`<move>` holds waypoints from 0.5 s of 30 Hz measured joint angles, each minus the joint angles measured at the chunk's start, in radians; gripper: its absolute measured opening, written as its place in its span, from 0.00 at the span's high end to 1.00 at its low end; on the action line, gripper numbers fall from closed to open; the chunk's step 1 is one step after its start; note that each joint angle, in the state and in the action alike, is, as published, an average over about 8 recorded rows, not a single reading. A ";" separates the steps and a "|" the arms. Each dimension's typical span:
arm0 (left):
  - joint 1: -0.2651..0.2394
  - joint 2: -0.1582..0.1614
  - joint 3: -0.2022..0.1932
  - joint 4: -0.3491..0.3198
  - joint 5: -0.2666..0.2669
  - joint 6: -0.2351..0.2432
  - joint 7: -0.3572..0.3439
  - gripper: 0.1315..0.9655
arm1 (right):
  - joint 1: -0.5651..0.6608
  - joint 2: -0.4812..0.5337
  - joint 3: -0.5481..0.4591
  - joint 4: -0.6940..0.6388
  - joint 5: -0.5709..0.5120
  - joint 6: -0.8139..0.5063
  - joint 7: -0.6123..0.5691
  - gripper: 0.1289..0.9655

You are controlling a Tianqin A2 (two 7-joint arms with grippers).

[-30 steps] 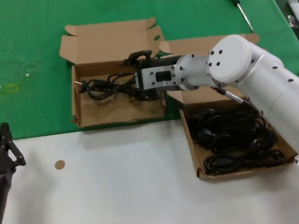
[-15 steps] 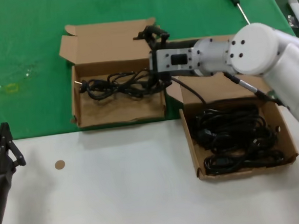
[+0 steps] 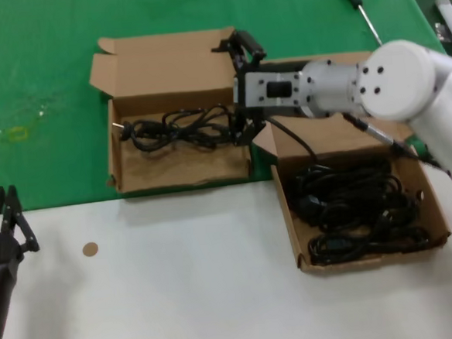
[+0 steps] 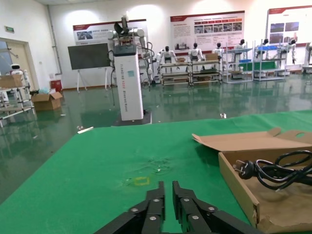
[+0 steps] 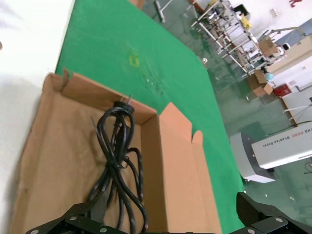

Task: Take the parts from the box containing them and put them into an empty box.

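One black power cord (image 3: 173, 130) lies in the smaller cardboard box (image 3: 115, 158) at the left; it also shows in the right wrist view (image 5: 117, 146) and the left wrist view (image 4: 280, 168). My right gripper (image 3: 232, 90) is wide open and empty over that box's right wall, one jaw over the open lid, the other over the box's right end. Several cord bundles (image 3: 352, 203) fill the larger low-walled box (image 3: 288, 219) at the right. My left gripper (image 3: 5, 224) is parked at the lower left, fingers together (image 4: 168, 187) and empty.
A black-handled screwdriver (image 3: 358, 9) lies on the green mat at the back right. A small brown disc (image 3: 90, 249) lies on the white table in front. The smaller box's lid (image 3: 164, 61) stands open behind it.
My right gripper has pulled back to the right and up out of the smaller box, with jaws now wide open. The cord stays lying in the box.
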 joint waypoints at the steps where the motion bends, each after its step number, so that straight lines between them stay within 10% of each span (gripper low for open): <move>1: 0.000 0.000 0.000 0.000 0.000 0.000 0.000 0.95 | -0.008 0.000 0.004 0.005 0.005 0.005 0.001 0.07; 15: 0.000 0.000 0.000 0.000 0.000 0.000 0.000 0.81 | -0.179 0.000 0.095 0.112 0.110 0.117 0.027 0.00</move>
